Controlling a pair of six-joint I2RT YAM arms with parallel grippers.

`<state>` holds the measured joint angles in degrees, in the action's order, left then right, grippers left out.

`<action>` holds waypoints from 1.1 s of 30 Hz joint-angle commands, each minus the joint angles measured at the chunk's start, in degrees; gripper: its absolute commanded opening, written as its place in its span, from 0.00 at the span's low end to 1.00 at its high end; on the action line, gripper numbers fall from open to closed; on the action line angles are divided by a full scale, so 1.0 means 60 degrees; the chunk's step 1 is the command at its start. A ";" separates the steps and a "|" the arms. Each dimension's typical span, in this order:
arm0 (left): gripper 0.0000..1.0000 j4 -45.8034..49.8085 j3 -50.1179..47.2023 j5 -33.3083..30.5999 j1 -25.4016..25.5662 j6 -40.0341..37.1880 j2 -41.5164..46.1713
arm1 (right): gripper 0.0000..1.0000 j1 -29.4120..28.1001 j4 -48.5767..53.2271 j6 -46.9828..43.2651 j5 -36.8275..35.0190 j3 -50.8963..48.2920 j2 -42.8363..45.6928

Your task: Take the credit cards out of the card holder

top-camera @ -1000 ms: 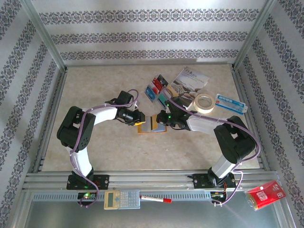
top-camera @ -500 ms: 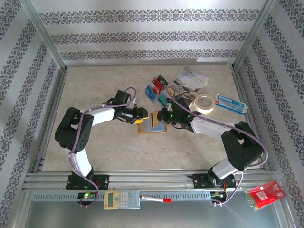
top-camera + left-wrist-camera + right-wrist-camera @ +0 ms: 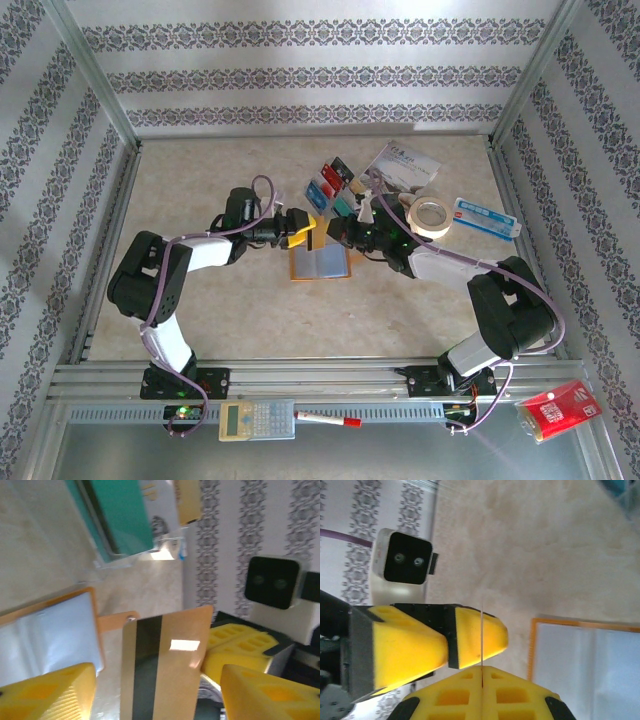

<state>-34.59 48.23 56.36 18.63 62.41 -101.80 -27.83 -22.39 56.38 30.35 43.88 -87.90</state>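
Top external view: two arms reach in from the near edge of a beige counter (image 3: 200, 300) and meet nose to nose near its middle. The left gripper (image 3: 298, 228) and right gripper (image 3: 336, 230) face each other just above the far edge of the holder (image 3: 320, 266). The holder lies open and flat on the counter, an orange rim around pale clear sleeves. Just beyond the grippers, loose cards (image 3: 328, 185) in blue, red, black and teal lie fanned on the counter. To their right are a brochure (image 3: 400, 168), a tape roll (image 3: 432, 215) and a white-and-blue box (image 3: 485, 218).

Left wrist view: a tan card (image 3: 165, 665) with a dark stripe sits between the left gripper's two yellow fingers (image 3: 50, 692). These jaws are spread apart and grip nothing. They appear not to touch the card, though its lower end runs out of frame. The right gripper's yellow fingers pinch the card's right edge. The holder lies to the left on the counter, its strap tab (image 3: 117, 622) pointing toward the card. A teal card (image 3: 125, 515) lies farther off at the top.

Right wrist view: the right jaws are clenched on the tan card, seen edge-on as a thin line between the yellow pads. The open holder lies on the counter at lower right.
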 commanded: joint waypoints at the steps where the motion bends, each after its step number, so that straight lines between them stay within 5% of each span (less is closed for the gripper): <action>1: 0.57 -0.3129 -0.0266 0.0665 -0.0082 0.1684 -0.0391 | 0.00 0.0174 -0.1256 0.0692 0.0608 -0.0264 0.0037; 14: 0.03 -0.4167 -0.0460 0.0512 -0.0225 0.2485 -0.0565 | 0.06 0.0290 -0.1757 0.1114 0.0544 -0.0531 -0.0233; 20: 0.00 -0.4044 -0.0530 -0.0045 -0.0294 0.2691 -0.0211 | 0.28 0.0154 -0.3051 0.2207 0.1001 -0.0468 -0.0739; 23: 0.00 -0.3837 -0.0498 -0.0328 -0.0330 0.2683 -0.0037 | 0.30 -0.0035 -0.3192 0.2360 0.1163 -0.0263 -0.1039; 27: 0.00 -0.3314 -0.0494 -0.0580 -0.0344 0.2423 0.0146 | 0.26 -0.0195 -0.3663 0.2555 0.1276 -0.0110 -0.1251; 33: 0.00 -0.3149 -0.0583 -0.0657 -0.0431 0.2378 0.0174 | 0.05 -0.0086 -0.3791 0.2495 0.1180 -0.0165 -0.1172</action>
<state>-53.74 45.30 53.67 16.73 77.67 -102.85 -28.25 -42.59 71.66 36.12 42.22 -94.78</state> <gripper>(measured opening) 0.065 0.072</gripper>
